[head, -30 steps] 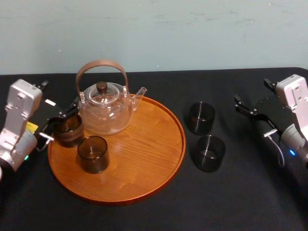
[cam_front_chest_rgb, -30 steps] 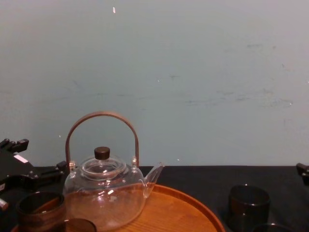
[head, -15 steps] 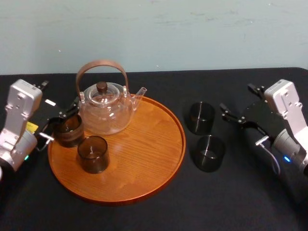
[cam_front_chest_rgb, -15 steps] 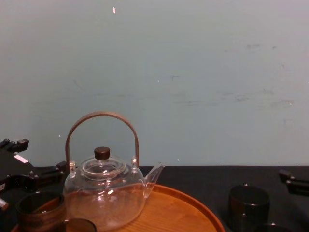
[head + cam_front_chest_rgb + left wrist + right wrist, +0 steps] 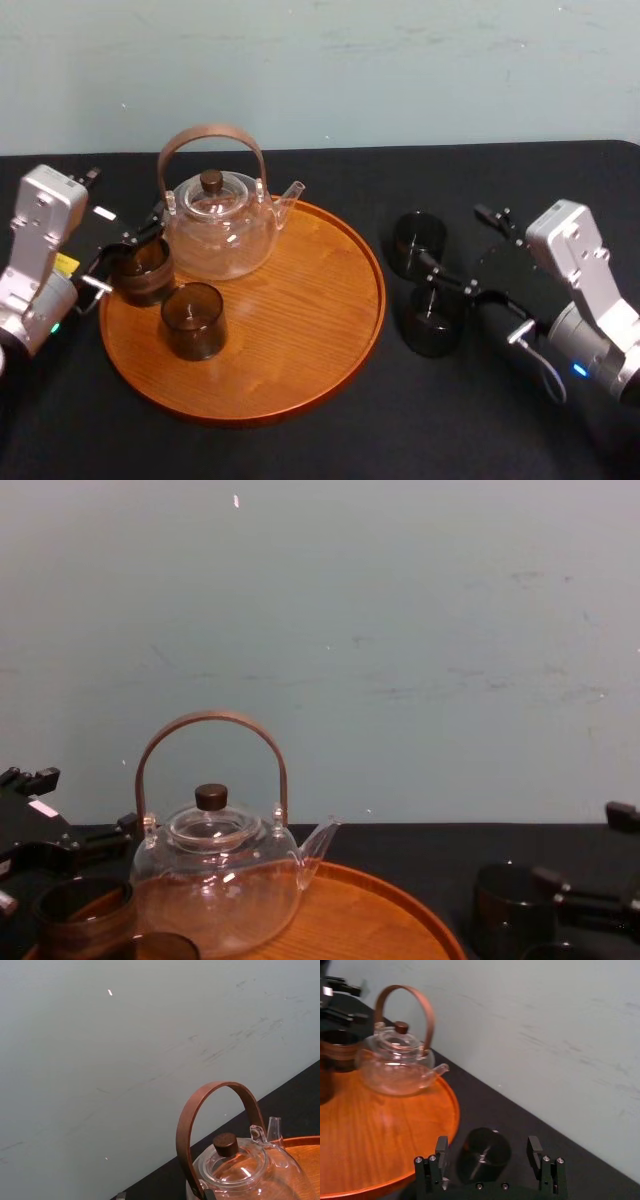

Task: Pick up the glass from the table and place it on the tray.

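Right gripper (image 5: 453, 236) out low over the black-cloth table (image 5: 330, 445), just off the right rim of the large round orange-brown wooden tray (image 5: 300, 330). My fingers (image 5: 441, 1149) are spread wide. The rear dark smoky glass (image 5: 418, 240) stands on the cloth, framed between them; contact I cannot tell. The front dark smoky glass (image 5: 432, 325) stands just beside it. My left gripper (image 5: 122, 260) sits at the tray's left rim by a brown glass (image 5: 140, 272); its fingers are parted.

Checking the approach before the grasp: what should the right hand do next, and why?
Probably ease down and forward: the right hand, open, faces the farther glass on the table without straddling it yet. Left hand sits at the tray's left edge.
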